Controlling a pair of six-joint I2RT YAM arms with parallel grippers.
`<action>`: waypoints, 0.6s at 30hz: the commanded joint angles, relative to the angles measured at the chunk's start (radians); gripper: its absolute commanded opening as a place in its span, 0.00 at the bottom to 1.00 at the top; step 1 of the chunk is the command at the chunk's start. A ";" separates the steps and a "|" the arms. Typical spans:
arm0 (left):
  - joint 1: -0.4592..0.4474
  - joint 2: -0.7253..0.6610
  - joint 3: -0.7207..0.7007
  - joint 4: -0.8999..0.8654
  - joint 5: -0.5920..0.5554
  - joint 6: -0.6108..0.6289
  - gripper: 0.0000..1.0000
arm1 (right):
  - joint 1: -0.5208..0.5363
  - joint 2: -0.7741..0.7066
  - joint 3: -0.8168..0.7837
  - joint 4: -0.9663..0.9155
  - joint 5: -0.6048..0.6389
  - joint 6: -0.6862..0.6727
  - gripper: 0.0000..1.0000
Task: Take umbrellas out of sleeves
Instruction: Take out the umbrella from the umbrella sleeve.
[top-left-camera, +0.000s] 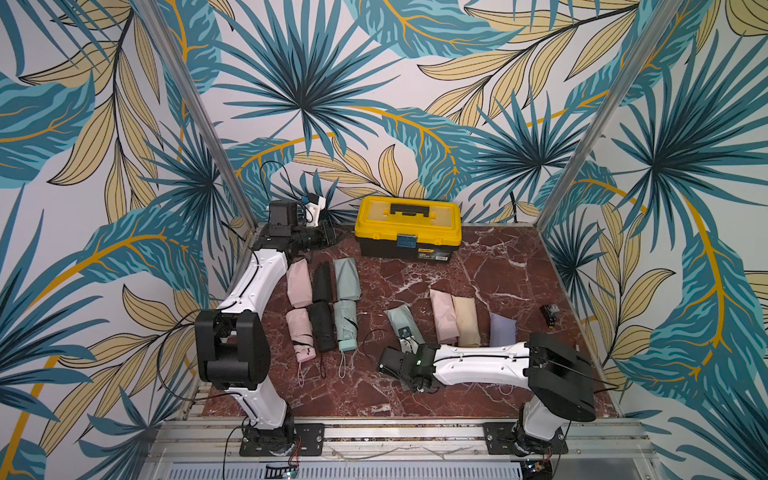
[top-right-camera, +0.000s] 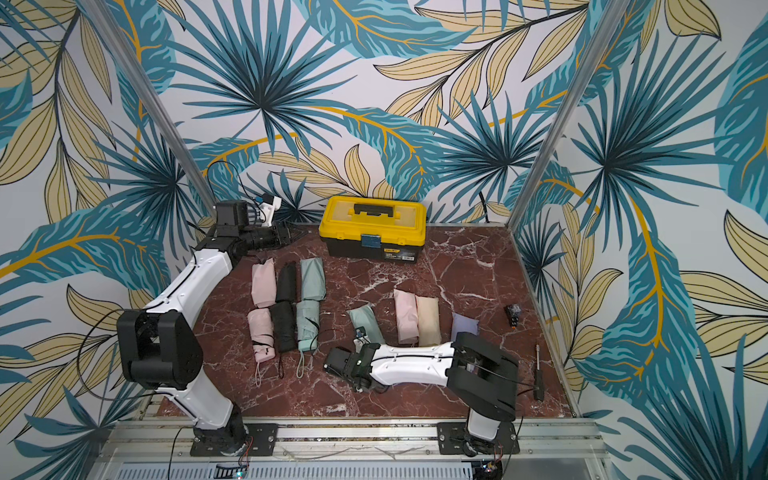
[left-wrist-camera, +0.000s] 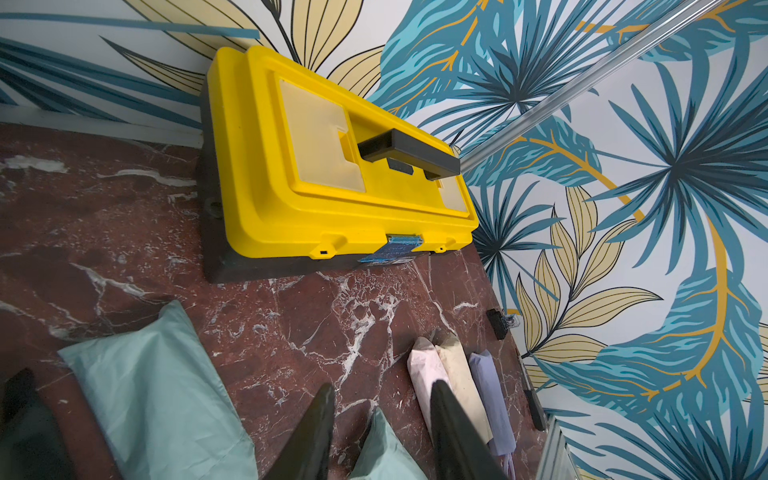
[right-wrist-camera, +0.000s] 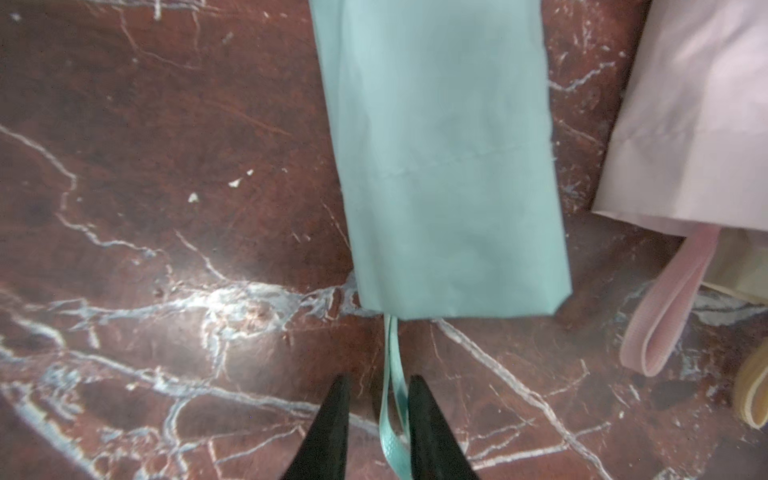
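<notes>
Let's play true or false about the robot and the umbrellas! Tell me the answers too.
1. The yellow-lidded black plastic toolbox is shut. True.
2. The black folded umbrella lies out of its sleeve. True.
3. The left tool holds a pink sleeve. False: its fingers are apart and empty.
4. The right tool has the mint green wrist strap between its fingers. True.
5. The beige fabric sleeve lies next to the toolbox. False: it lies between the pale pink fabric sleeve and the lilac fabric sleeve.

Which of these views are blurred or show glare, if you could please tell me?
Right wrist view: the mint sleeve looks soft, and glare whitens the marble tabletop. Left wrist view: the toolbox looks skewed by the wide lens. Both top views: evenly lit, reasonably sharp.
</notes>
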 joint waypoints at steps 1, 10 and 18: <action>0.011 -0.011 0.032 0.015 0.007 -0.002 0.40 | 0.004 0.028 0.027 -0.066 0.046 0.006 0.27; 0.012 -0.008 0.034 0.015 0.010 -0.002 0.40 | 0.005 0.050 -0.001 -0.034 0.027 0.037 0.25; 0.013 0.002 0.035 0.015 0.011 -0.004 0.40 | 0.012 0.037 -0.059 -0.003 0.009 0.071 0.21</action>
